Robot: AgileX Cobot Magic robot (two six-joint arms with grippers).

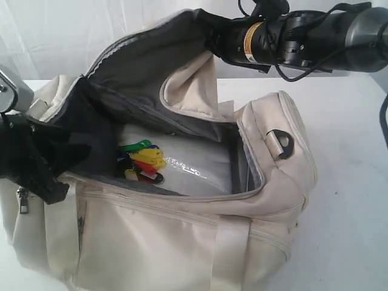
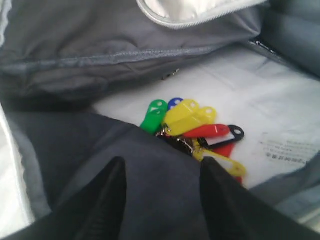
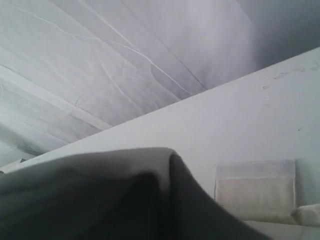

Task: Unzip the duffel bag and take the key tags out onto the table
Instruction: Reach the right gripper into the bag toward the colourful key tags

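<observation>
The cream duffel bag (image 1: 182,236) lies unzipped on the white table (image 1: 345,182). Its grey-lined flap (image 1: 145,60) is held up by my right gripper (image 1: 206,30), which is shut on the flap's edge. In the right wrist view the lining (image 3: 100,200) covers the fingers. The key tags (image 1: 144,160), a green, blue, yellow, red and black bunch (image 2: 192,127), rest on the bag's pale floor. My left gripper (image 1: 76,170) is at the bag's left end, open (image 2: 162,162), over dark lining just short of the tags, holding nothing.
A clear plastic-wrapped sheet (image 1: 194,167) covers the bag floor beside the tags. A black D-ring (image 1: 284,142) sits on the bag's right end and a zipper pull (image 1: 23,200) hangs at its left. A white curtain (image 3: 125,60) backs the table.
</observation>
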